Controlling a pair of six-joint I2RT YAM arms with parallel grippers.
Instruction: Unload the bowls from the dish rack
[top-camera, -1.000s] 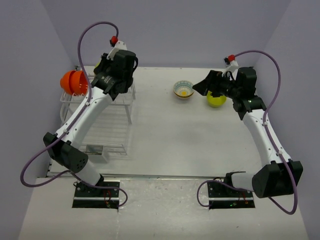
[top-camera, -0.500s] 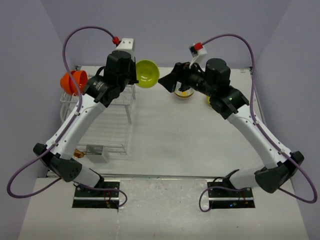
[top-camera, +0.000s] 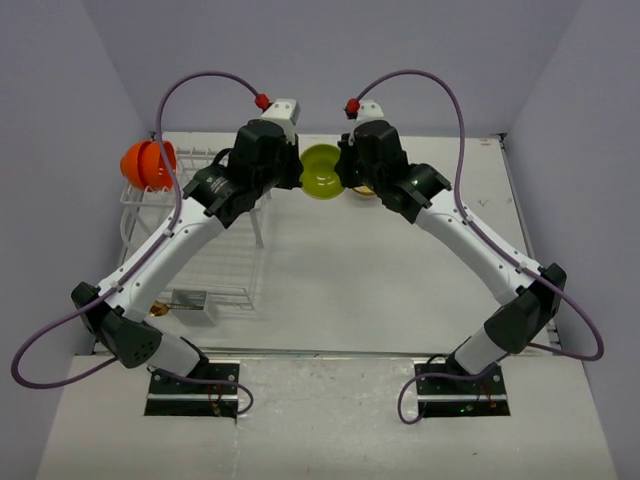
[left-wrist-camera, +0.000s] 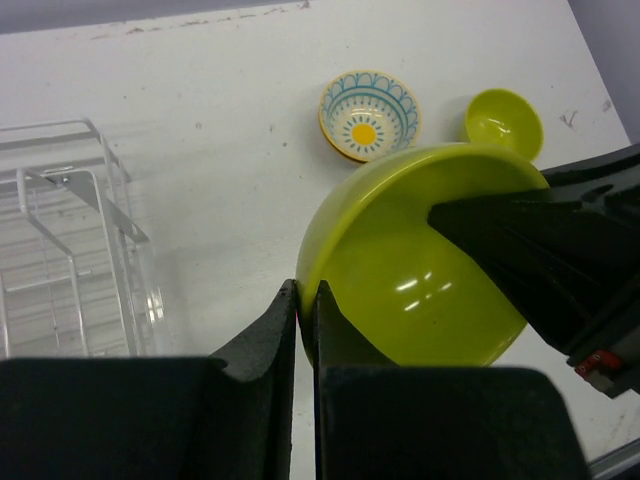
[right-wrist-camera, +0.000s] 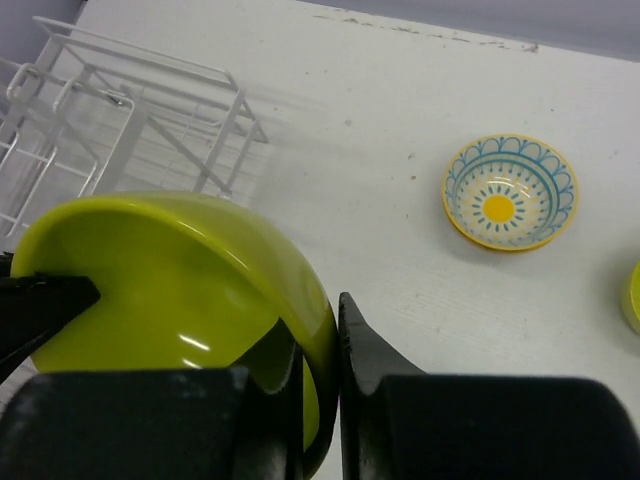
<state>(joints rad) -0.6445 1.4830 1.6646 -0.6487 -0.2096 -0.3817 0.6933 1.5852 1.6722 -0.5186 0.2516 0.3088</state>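
A lime-green bowl (top-camera: 322, 172) hangs in the air over the back middle of the table, held from both sides. My left gripper (left-wrist-camera: 304, 283) is shut on its left rim, and my right gripper (right-wrist-camera: 317, 321) is shut on the opposite rim. The same bowl (left-wrist-camera: 420, 260) fills the left wrist view and shows again (right-wrist-camera: 170, 270) in the right wrist view. An orange bowl (top-camera: 148, 163) sits at the back left corner of the dish rack (top-camera: 215, 260). On the table stand a cream bowl with a blue pattern (left-wrist-camera: 368, 113) and a second lime-green bowl (left-wrist-camera: 503, 122).
The rack (right-wrist-camera: 130, 120) stands left of the held bowl, its cutlery holder (top-camera: 188, 298) at the near end. The patterned bowl (right-wrist-camera: 509, 192) lies just right of the held bowl and below it. Purple walls close in the table on three sides.
My left arm carried the green bowl from the rack to the middle. My right arm swung left from the bowls on the table and shut on the bowl's other rim.
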